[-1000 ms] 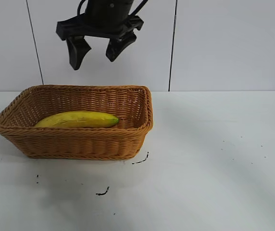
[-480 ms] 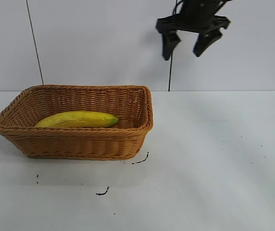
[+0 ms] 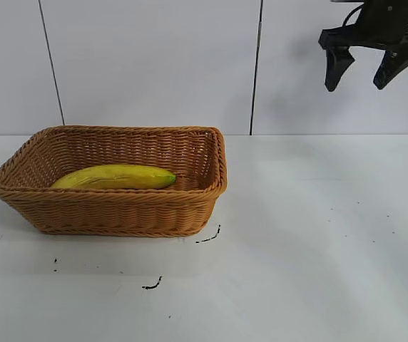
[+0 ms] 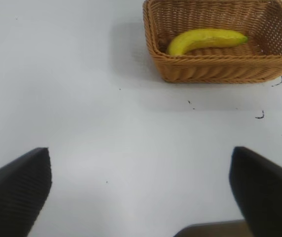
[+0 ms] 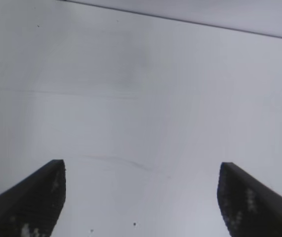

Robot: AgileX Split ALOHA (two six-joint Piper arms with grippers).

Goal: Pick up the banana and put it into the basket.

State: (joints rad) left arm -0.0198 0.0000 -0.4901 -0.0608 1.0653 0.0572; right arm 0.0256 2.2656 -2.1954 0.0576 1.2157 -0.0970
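A second ago the right gripper (image 3: 364, 73) hung directly above the basket (image 3: 111, 212); half a second later it had swung past the basket's right end, and now it sits high near the exterior view's upper right corner, over bare surface (image 3: 318, 235). Its fingers (image 3: 334, 70) stand wide apart and carry nothing, as they did in both earlier views. The banana (image 3: 115, 177) has not shifted: it lies lengthwise on the basket floor, greenish tip toward the right wall. That reads as the placement being done and the arm withdrawing.

The banana is well apart from the right fingers, far below and off to the left. The left gripper (image 4: 141, 197), also spread wide and empty, hovers over open surface with basket and banana some way off
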